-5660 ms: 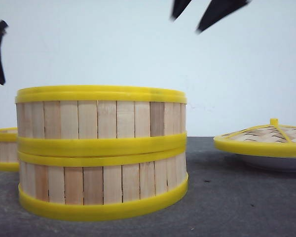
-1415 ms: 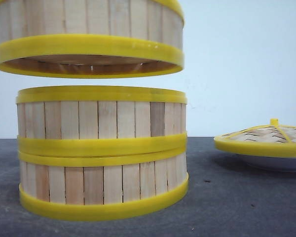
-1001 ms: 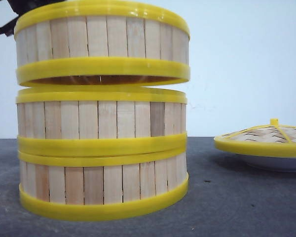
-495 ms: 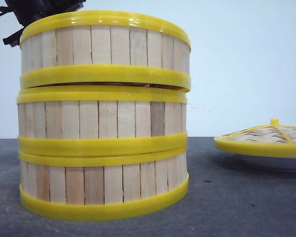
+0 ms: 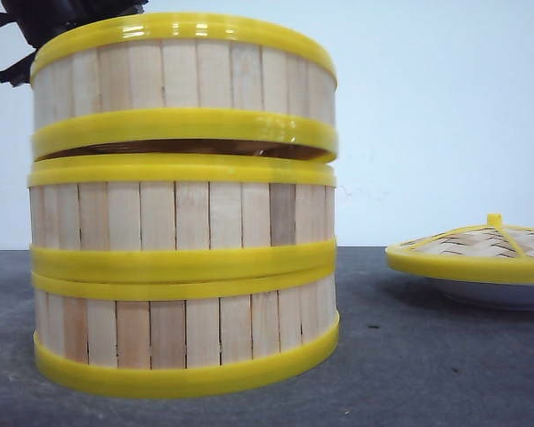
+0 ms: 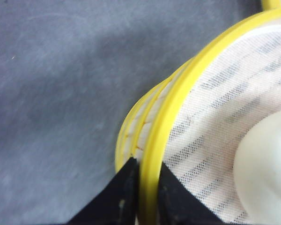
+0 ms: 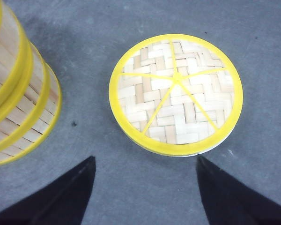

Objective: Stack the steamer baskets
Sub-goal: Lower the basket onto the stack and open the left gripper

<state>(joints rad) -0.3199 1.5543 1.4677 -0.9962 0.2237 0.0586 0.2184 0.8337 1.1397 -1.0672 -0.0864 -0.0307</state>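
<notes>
So the left gripper (image 6: 141,187) is pinching the yellow top rim of the third round slatted-wood steamer basket (image 5: 185,84), one finger inside and one outside the wall, on the basket's far-left side. That basket sits tilted over the two-basket stack (image 5: 185,276) near the dark table's (image 5: 427,356) left edge, with a thin gap showing on the right, so I'd say it isn't fully seated. The right gripper (image 7: 145,187) hangs wide open, holding nothing, above the woven domed lid (image 7: 175,93), well apart.
</notes>
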